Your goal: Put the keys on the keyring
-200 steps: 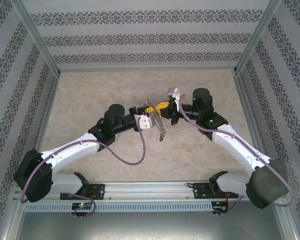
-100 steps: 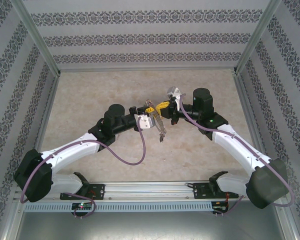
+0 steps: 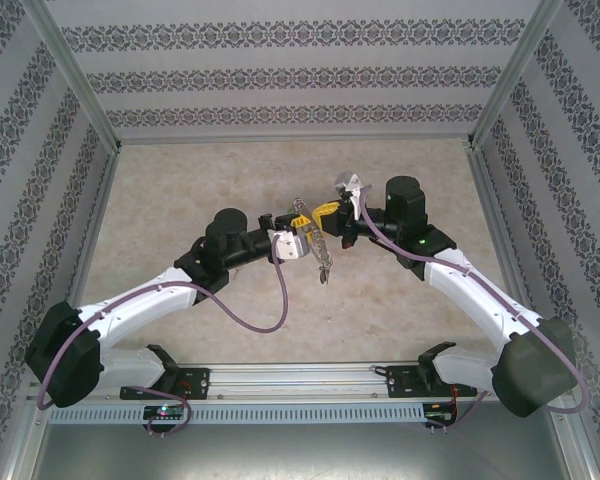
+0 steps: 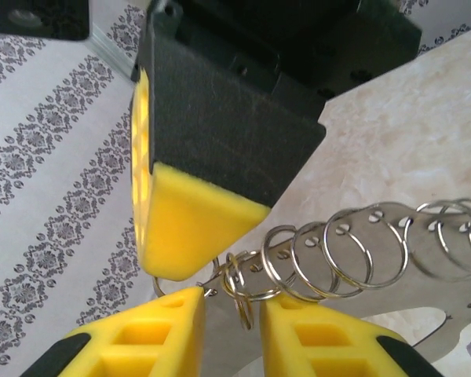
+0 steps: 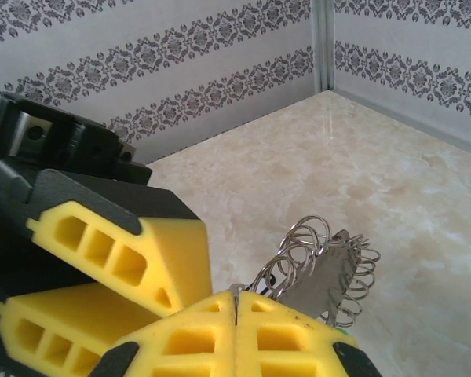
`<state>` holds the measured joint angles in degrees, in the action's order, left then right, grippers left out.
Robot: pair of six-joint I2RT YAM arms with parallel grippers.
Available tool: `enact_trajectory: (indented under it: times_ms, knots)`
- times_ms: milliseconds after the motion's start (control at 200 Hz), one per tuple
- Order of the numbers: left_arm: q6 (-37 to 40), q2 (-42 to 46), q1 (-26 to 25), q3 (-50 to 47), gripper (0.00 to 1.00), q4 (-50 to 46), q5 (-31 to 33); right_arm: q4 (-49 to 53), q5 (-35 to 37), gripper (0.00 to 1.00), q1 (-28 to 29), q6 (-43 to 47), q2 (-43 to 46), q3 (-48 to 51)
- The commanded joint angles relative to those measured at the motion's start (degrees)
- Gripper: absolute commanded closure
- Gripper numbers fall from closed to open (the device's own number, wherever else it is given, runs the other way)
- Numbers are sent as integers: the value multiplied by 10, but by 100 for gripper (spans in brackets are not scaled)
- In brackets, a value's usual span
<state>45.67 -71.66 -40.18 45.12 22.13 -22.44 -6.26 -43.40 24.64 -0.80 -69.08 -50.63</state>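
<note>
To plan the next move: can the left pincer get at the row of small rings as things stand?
Probably yes: the row of small rings hangs at the left pincer, one ring between its fingers; only the right pincer crowds it.

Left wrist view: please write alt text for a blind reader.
A row of silver rings runs right from the yellow left jaws, which straddle its end. The shut right jaws point down at the first ring, over a beige table.

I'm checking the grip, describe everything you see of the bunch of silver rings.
The bunch of silver rings is a row of thin shiny wire loops, overlapping like a coil beside a flat grey metal strip. Held above the table, one end at the shut right pincer, the left pincer straddling it.
</note>
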Motion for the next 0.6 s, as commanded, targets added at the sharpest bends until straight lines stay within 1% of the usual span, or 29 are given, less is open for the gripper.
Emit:
enact_trajectory:
  times_ms: [0,305,415,500,600]
  knots:
    - [-4,15,-10,-7,75,16,-15,-33,3,100,4,-17,-2,-12]
    - [1,-4,-9,9,76,-1,-4,-35,-3,100,3,-17,8,-6]
    - [-1,-12,-9,11,78,-1,4,-34,-6,100,2,-15,11,-6]
    - [-5,-15,-9,14,83,-2,10,-33,-9,100,3,-14,13,-6]
    - [-6,-17,-9,17,83,-1,22,-34,-12,100,2,-14,16,-5]
